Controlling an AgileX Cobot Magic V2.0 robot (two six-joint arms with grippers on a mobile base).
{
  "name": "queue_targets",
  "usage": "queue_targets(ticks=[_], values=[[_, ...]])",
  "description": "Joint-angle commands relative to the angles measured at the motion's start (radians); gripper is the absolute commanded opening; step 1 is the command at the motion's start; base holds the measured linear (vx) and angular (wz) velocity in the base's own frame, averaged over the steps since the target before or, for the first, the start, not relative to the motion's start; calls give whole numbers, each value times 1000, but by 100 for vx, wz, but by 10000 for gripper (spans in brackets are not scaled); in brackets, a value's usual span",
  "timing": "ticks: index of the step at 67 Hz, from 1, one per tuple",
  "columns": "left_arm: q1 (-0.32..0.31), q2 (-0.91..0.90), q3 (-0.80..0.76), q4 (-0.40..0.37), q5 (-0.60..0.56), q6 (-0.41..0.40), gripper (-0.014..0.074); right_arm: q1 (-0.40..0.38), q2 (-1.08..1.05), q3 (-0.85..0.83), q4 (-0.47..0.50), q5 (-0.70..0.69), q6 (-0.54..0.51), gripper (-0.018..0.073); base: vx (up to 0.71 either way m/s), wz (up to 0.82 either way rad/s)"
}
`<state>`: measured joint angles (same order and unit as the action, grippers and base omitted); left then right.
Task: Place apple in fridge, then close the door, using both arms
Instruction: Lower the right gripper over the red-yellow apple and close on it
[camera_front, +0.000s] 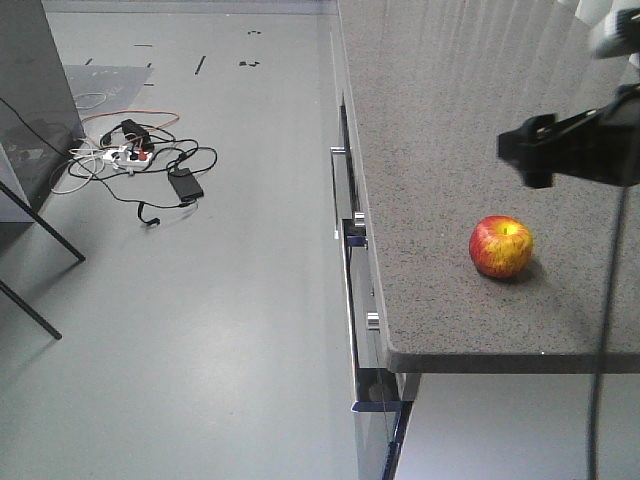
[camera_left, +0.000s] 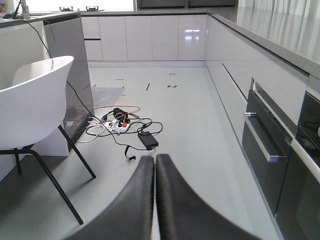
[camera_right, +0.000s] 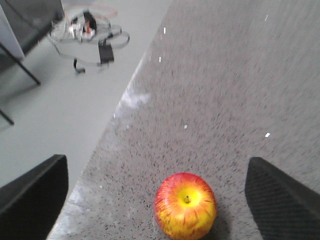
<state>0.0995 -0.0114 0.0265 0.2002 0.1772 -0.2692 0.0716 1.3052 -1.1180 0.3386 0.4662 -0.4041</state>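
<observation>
Starting at the right gripper (camera_right: 156, 167), its jaws are seen spread wide, one dark finger at each lower corner of the right wrist view, and nothing is held. One apple (camera_right: 185, 205) is seen, lying on the counter (camera_right: 235, 75) between the two fingers, touched by neither and a little nearer the finger on the picture's right. It sits with its stem dimple up, red with yellow patches. In the front view the same apple (camera_front: 501, 246) is shown on the speckled grey counter (camera_front: 450, 100) near the front corner, with the black right gripper (camera_front: 560, 145) hanging above it and well clear. The left gripper (camera_left: 154, 160) is seen in its own wrist view with its two fingers pressed together, nothing between them, pointed out over the floor (camera_left: 190, 115) and away from the apple. Beyond it, one white chair (camera_left: 35, 100) on thin black legs is found at the left, and one tangle of cables (camera_left: 125, 125) on the floor, holding one white power strip and one black adapter brick. The same tangle (camera_front: 140, 160) is seen in the front view. Along the right of the left wrist view a row of glossy cabinet fronts (camera_left: 230, 85) is shown, with one bar handle (camera_left: 265, 140) plainly made out.
</observation>
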Motion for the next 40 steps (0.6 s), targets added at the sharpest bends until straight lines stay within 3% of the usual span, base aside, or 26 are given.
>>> queue_targets(ticks=[1, 21, 40], values=[[-4, -16, 16, -6, -68, 0, -8, 0, 79, -70, 14, -59, -9, 675, 0, 0], [-4, -16, 16, -6, -68, 0, -8, -2, 324, -184, -18, -56, 72, 667, 0, 0], [-4, -16, 16, -6, -68, 0, -8, -2, 395, -187, -186, -65, 235, 660, 0, 0]])
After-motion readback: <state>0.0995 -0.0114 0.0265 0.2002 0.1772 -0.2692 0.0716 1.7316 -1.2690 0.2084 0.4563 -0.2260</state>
